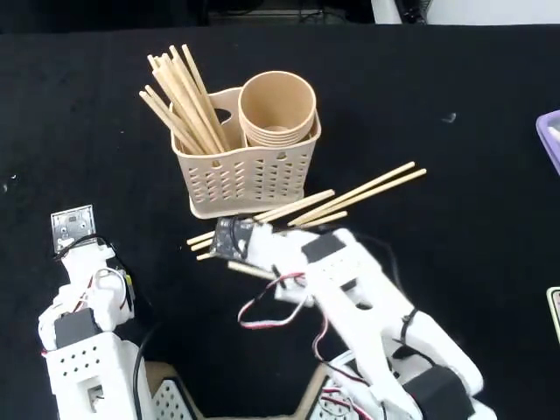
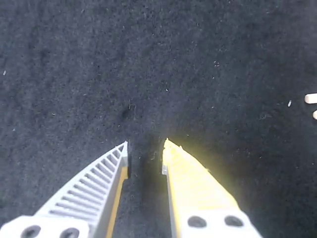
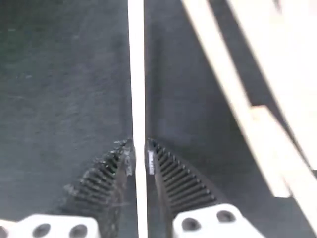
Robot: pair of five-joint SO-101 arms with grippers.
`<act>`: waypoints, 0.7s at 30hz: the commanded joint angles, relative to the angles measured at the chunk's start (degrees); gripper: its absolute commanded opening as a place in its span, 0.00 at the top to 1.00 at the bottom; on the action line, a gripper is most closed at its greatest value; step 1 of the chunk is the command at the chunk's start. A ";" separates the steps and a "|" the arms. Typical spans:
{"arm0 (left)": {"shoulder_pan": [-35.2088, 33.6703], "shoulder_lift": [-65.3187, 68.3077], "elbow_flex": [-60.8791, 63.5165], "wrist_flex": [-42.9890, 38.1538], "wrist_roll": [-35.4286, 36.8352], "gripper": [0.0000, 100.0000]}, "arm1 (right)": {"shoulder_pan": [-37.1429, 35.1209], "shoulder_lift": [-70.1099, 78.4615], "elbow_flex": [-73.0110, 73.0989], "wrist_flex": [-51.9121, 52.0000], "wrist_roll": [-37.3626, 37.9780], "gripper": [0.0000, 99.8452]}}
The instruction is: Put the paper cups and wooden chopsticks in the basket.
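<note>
Fuzzy matt cloth tabletop [image 1: 464,236], smooth perforated plastic basket [image 1: 247,178], bare wooden chopsticks [image 1: 185,98], matt paper cups [image 1: 276,108]

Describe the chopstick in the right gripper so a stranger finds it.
By the basket, loose chopsticks lie on the black table. The right gripper is among them; the chopstick pinched between its jaws lies apart from the others.

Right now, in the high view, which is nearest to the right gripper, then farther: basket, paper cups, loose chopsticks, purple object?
1. loose chopsticks, at the right gripper.
2. basket, just behind.
3. paper cups, in the basket's right side.
4. purple object, far right edge.
</note>
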 commanded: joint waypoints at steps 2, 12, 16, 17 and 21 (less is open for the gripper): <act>-0.40 -0.62 -0.40 -1.32 0.53 0.87 | 0.26 -1.10 -7.43 -0.18 3.34 0.99; -0.48 -0.62 -0.40 -1.23 0.53 0.87 | -5.01 20.09 -21.58 0.35 3.43 0.99; -0.48 -0.62 -0.40 -1.23 0.53 0.87 | -5.27 24.48 -24.22 0.70 3.34 0.87; -0.48 -0.62 -0.40 -1.23 0.53 0.87 | -5.63 24.48 -24.22 0.70 3.25 0.82; -0.48 -0.62 -0.40 -1.32 0.53 0.87 | -6.15 24.57 -24.13 0.35 3.16 0.76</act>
